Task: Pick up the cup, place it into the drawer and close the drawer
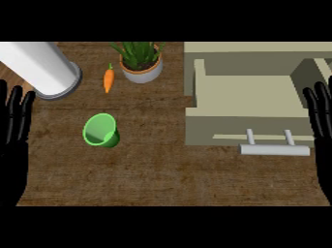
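A green cup (101, 130) stands on the brown counter, left of centre, with its mouth facing up. At the right stands the beige drawer (246, 93), pulled open, its inside bare, with a pale bar handle (274, 149) on its front. My left hand (4, 131) rests open at the left edge, fingers up, well apart from the cup. My right hand (331, 131) rests open at the right edge, beside the drawer's right wall. Neither hand holds anything.
A large white cylinder (38, 68) stands at the back left. A potted plant (141, 62) stands at the back centre with an orange carrot (108, 80) next to it on its left. Brown counter (161, 179) stretches toward me.
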Controlling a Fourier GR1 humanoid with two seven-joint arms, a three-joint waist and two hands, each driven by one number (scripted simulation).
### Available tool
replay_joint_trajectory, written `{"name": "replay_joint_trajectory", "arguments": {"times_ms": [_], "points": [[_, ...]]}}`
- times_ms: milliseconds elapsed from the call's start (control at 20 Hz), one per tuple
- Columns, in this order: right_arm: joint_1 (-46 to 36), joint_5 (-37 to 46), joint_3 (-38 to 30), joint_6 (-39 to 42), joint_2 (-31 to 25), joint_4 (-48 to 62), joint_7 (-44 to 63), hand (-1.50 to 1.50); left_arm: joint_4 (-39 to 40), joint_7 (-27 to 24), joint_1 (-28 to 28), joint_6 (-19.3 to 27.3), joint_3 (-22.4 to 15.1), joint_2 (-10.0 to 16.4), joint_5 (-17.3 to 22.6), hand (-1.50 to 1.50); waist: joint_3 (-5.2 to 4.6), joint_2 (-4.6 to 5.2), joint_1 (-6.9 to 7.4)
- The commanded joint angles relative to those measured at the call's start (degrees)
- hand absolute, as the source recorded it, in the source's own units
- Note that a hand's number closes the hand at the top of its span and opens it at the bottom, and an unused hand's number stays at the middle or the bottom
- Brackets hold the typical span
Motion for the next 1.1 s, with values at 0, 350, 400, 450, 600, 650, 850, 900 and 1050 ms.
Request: {"name": "replay_joint_trajectory", "arguments": {"times_ms": [0,350,400,450,600,650,850,900,1050], "points": [[-0.2,-3.1,-2.4,1.1,-0.1,1.8,-2.9,-1.5,-1.8,1.6,-0.5,-0.7,-1.8,1.0,-1.7,-1.5,-2.39,1.63,-1.45],[-1.7,3.0,-0.5,2.0,-3.9,3.5,1.7,-1.5,7.0,6.8,-2.9,-9.4,-4.0,0.4,13.7,-1.5,-2.55,1.92,-1.94],[-1.7,2.8,-0.9,2.4,-4.9,2.1,4.3,-1.5,5.2,6.6,0.7,-10.0,-4.7,-0.2,14.7,-1.5,-2.55,1.7,-1.57],[-1.0,2.2,-0.9,3.1,-4.5,3.1,2.3,-1.5,8.2,5.7,-0.3,-11.5,-1.3,1.6,16.9,-1.5,-2.52,1.75,-1.66],[-1.5,4.9,1.7,1.7,-1.9,4.5,0.6,-1.5,10.2,6.2,-1.1,-12.1,-1.2,1.1,17.8,-1.5,-2.49,1.69,-1.57],[-2.8,0.9,-2.3,3.0,-4.2,2.0,5.7,-1.5,12.4,4.7,-1.8,-15.0,3.6,3.7,21.3,-1.5,-2.5,1.68,-1.65],[1.7,3.5,0.3,3.9,-2.8,2.2,0.1,-1.5,20.7,-2.1,0.8,-18.2,3.3,3.0,17.9,-1.5,-2.5,1.7,-1.79],[-0.8,-0.3,-4.3,5.7,-5.2,4.0,0.5,-1.5,21.8,-2.2,0.4,-19.5,6.0,4.7,19.8,-1.5,-2.49,1.71,-1.69],[-1.6,3.5,-0.8,3.8,-2.6,4.8,-0.3,-1.5,24.8,0.8,-5.2,-14.8,7.8,5.1,17.4,-1.5,-2.48,1.72,-1.7]]}}
